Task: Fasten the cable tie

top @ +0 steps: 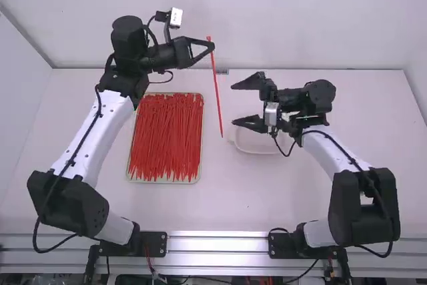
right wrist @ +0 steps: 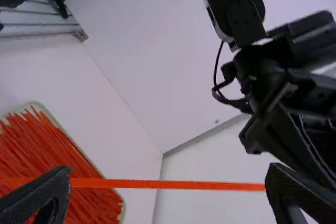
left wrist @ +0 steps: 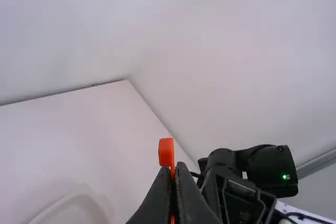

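A single red cable tie [top: 216,85] hangs nearly upright in the air above the table, head end up. My left gripper [top: 211,47] is shut on it just below the head [left wrist: 166,152]; in the left wrist view the fingers [left wrist: 181,192] pinch the strap. My right gripper [top: 239,103] stands open to the right of the tie's lower half, one finger [top: 247,84] above and one [top: 248,123] below. In the right wrist view the tie [right wrist: 168,184] runs across between the wide-apart fingertips [right wrist: 39,192], untouched.
A tray [top: 195,178] holding dozens of red cable ties [top: 167,137] lies left of centre on the white table. A clear shallow container [top: 257,146] sits under the right gripper. The right arm's wrist [left wrist: 252,169] shows in the left wrist view.
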Robot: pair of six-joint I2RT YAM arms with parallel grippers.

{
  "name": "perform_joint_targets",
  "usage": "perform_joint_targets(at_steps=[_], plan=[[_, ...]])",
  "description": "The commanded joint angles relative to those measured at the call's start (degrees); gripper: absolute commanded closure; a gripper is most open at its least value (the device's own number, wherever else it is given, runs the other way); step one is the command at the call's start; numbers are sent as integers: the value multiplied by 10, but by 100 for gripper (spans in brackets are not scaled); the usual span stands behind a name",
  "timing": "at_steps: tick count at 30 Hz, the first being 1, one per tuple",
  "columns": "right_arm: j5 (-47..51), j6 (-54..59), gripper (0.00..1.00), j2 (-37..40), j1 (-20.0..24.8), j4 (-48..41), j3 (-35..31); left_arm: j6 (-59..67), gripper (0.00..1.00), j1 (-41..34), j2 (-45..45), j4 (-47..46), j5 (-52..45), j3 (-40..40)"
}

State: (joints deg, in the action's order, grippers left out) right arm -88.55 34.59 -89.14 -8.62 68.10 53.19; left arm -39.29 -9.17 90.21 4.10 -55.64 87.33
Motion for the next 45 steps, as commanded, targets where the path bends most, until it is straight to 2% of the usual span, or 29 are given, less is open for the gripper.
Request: perform_joint_targets(at_steps=[1,15,22,32,40,45], plan=[[-6,61,2,-4,-8,2,11,-3,97,2,0,4,-8,14],[-6,98,2,-4,-16,4,7,-4,98,21,13,-5,-19,14],[-6,202,2,-4,-16,6,-40,-75,98,21,58,28,-31,14],[-5,266,2,-4,-11,44,-94,-217,98,38,118,109,-86,14],[-6,295,2,-4,-7,38,-105,-244,98,28,128,43,-113,14],[-6,332,2,-4,-20,31,-105,-254,98,22,128,25,-140,14]])
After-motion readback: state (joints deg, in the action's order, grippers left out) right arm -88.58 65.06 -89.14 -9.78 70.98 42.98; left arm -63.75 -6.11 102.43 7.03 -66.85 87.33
